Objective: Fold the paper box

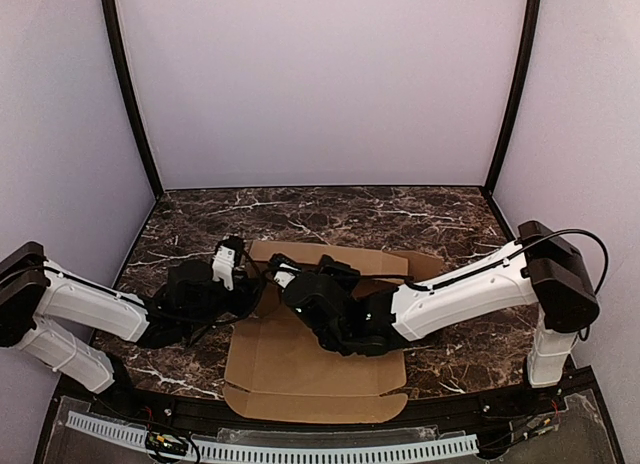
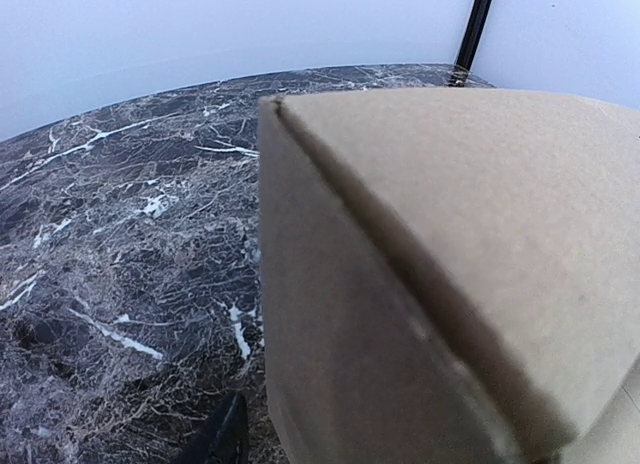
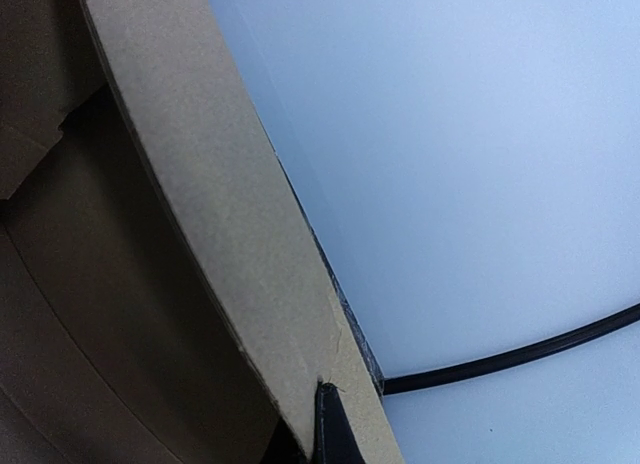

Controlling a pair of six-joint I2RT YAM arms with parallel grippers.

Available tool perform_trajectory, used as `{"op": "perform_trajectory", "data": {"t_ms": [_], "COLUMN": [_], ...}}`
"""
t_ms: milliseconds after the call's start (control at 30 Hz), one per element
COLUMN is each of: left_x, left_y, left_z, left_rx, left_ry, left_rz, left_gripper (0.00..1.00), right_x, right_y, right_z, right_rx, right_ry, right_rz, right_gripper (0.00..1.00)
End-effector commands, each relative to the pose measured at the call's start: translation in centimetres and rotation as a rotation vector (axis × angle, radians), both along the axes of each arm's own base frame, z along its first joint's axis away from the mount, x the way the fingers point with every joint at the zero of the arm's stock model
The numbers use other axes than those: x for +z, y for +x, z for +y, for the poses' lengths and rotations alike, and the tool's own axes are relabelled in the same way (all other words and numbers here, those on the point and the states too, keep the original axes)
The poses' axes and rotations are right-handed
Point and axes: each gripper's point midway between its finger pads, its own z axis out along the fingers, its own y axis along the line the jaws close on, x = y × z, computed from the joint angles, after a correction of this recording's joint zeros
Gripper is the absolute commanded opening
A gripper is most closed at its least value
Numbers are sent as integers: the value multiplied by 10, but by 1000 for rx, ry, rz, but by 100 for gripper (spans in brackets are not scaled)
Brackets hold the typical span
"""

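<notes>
Cardboard paper box (image 1: 310,369) lies partly folded on table (image 1: 200,219).

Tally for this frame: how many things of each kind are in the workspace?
paper box: 1
robot arms: 2 (left arm, right arm)
table: 1
Total: 4

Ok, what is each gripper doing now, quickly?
Left gripper: at the box edge; part open.
Right gripper: closed, against a box flap; grip cannot be told.
</notes>
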Motion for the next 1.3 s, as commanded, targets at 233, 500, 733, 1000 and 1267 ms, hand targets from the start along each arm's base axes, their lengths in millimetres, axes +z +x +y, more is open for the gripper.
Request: {"op": "perform_trajectory", "data": {"t_ms": [233,500,733,1000,1267], "left_x": [21,8,8,12,18], "left_y": [9,14,16,17,19], "left_z": [-16,-12,-16,-18,-16], "left_rx": [59,105,101,97,109], "left_ry": [9,59,49,44,67], "left_rz": [-80,-79,-80,-92,-109], "left_gripper": [42,26,11,1,1], "right_x": [-103,-105,-108,-107,-86], "right_y": [-27,-29,-32,-34,-41], "right_z": [4,3,6,6,15], "right_rx": [117,114,114,104,127], "right_ry": [-219,-205,-178,-151,-56], "right_rz": [238,259,287,305,330], "right_gripper": [0,0,0,21,75]}}
